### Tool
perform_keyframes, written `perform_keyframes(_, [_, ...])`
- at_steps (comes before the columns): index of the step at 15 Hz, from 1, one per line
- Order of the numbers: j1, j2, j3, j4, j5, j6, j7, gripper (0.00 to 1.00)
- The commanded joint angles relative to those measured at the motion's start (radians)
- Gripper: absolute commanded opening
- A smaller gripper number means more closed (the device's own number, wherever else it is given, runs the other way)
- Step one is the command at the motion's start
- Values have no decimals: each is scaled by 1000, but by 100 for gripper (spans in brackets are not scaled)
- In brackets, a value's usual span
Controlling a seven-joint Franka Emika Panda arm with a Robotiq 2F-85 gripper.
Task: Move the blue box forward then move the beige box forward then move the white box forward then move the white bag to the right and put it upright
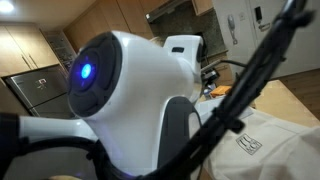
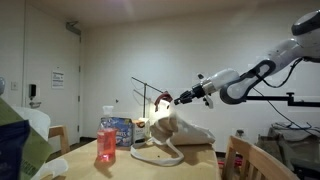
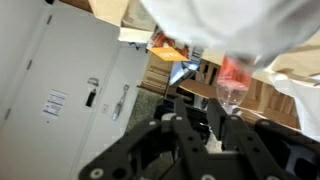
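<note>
Evidently the last step: standing the white bag up

Judging by the layout, the boxes are dealt with and the bag is the job in hand. The white bag (image 2: 186, 130) sits on the wooden table (image 2: 120, 172), near the translucent red bottle (image 2: 108, 140) and the blue box (image 2: 122, 130). Its soft cloth peaks just under the gripper (image 2: 180, 98), and its limp loop handles (image 2: 160, 157) trail over the tabletop. The fingers stand apart, not pinching the cloth. The next move calls for a gentle retreat, so the slack, crumpled fabric does not slump.
</note>
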Motion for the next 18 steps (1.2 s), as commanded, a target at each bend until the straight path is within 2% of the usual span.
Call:
perform_keyframes(1, [188,-244,-193,35,244,76,35,62])
perform_keyframes(2, [214,-262,-204,42,314,45,13,69])
perform_keyframes(3, [278,-307,-261,46,394,40,3,77])
perform_keyframes(6, [431,-381,-378,16,523,39,-7,98])
perform_keyframes(9, [558,-410,-464,-2,585,39,-19,100])
perform_keyframes(13, [584,-394,-417,-44,503,39,-34,100])
perform_keyframes(16, [694,-460,-466,-95,509,39,-69,100])
perform_keyframes(17, [742,-486,-487,-114,511,39,-98,100])
perform_keyframes(18, [817,-518,-535,-122,545,39,-126,100])
